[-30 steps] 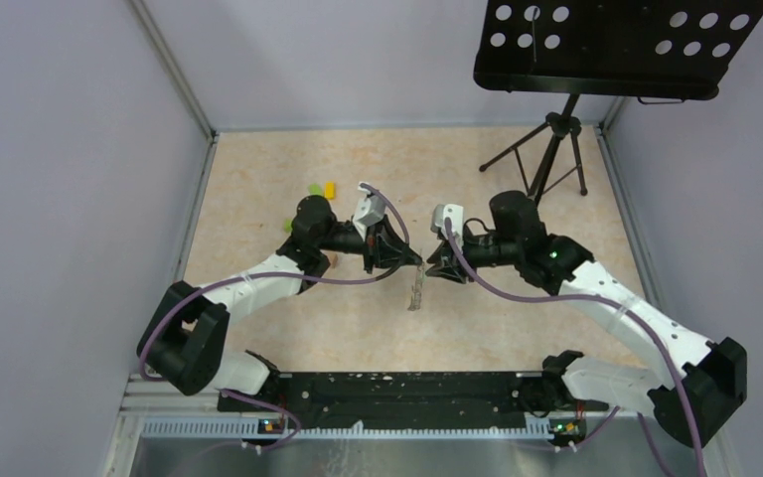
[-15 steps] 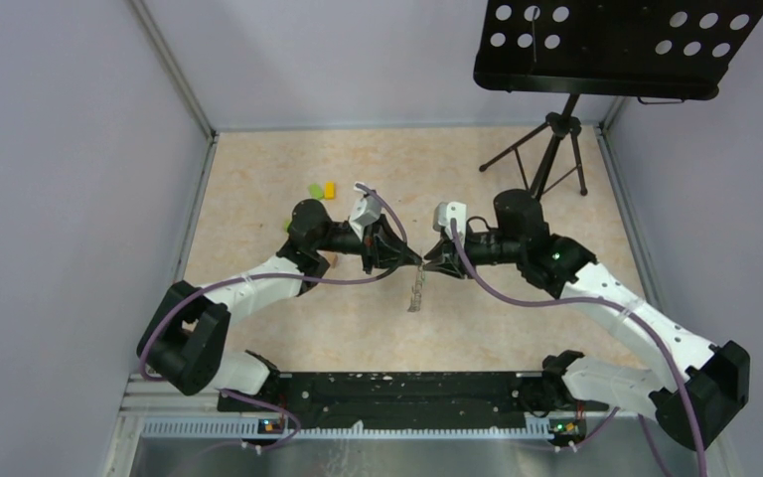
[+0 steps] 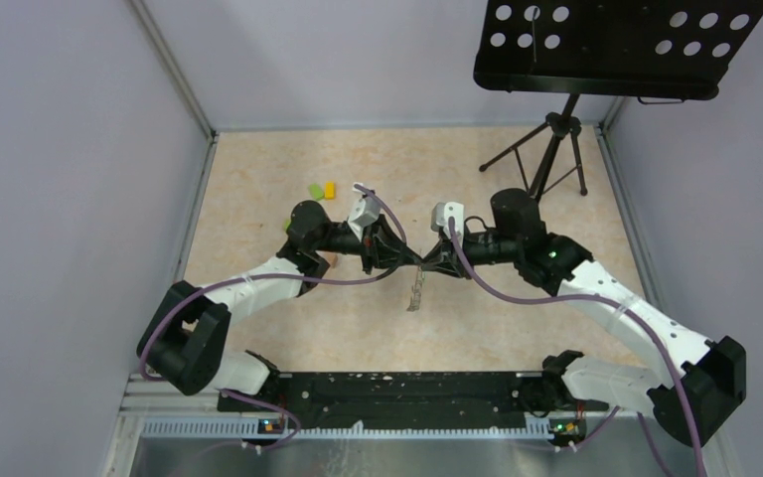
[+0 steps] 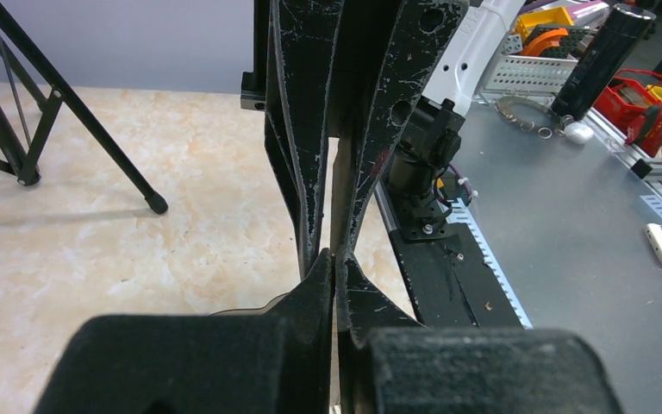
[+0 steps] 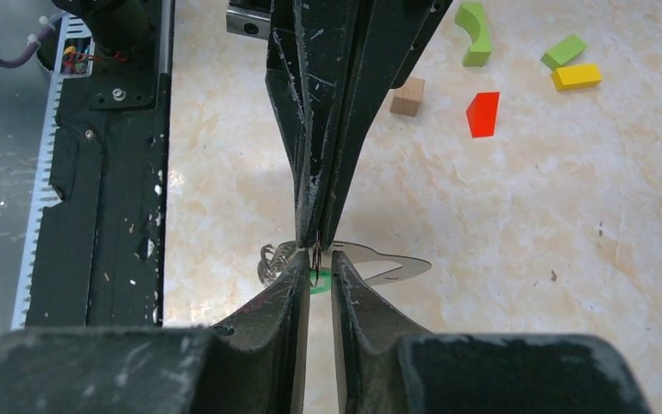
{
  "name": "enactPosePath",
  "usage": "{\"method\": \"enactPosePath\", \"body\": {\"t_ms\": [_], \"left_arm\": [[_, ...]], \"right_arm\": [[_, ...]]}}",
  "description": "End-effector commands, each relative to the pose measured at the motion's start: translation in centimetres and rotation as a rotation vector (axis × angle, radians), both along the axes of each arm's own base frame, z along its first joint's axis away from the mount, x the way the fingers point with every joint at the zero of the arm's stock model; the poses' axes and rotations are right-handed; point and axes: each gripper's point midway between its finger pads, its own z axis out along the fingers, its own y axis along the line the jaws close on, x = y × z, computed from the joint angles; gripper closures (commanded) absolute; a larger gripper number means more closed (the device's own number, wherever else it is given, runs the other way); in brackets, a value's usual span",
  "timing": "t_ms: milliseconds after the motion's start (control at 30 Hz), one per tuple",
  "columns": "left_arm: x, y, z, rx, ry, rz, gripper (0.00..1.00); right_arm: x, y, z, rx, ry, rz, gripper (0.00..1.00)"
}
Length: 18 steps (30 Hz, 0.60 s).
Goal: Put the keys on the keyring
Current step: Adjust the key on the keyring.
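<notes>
Holding the keyring [image 5: 317, 244] in mid-air between two tips meeting nose to nose, the left gripper [image 4: 334, 272] pressed fully together on something too hidden to name, the right gripper [image 5: 319, 272] slightly open around the thin wire, the keys [image 3: 416, 290] dangling just beneath. Risking a twist or slip of that wire should either tip be pulling unevenly, likely spilling the bunch onto the table [image 3: 517, 328].

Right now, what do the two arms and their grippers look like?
The left arm and the right arm have white links with black joints, and a purple cable runs along each. The right one shows a small green light. Each wrist carries a white block. The fingers are black, long and tapering, with white scratches.
</notes>
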Motion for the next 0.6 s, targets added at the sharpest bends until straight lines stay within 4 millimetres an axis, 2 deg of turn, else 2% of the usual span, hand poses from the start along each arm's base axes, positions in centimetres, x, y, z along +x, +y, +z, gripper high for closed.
{"method": "enactPosePath", "body": {"t_ms": [0,167,300,467,567], "left_arm": [[-0.3,0.2,1.1,-0.036,-0.050,-0.005,1.00],[-0.3,0.2,1.2,-0.039,-0.056,-0.004,1.00],[-0.2,0.2,1.0,-0.036,-0.059,0.000,1.00],[-0.4,0.5,0.5,-0.039,-0.130,-0.009,1.00],[-0.4,0.6,0.3,-0.043,-0.194,-0.019,0.78]], "right_arm": [[-0.3,0.7,0.6,0.037,-0.016,0.037,0.87],[-0.3,0.8,0.7,0.039,-0.012,0.038,1.00],[-0.2,0.5,0.9,0.029,-0.018,0.027,1.00],[0.6,-0.2,1.9,-0.033,-0.057,-0.005,1.00],[0.9,-0.6,1.6,-0.117,-0.032,-0.017,1.00]]}}
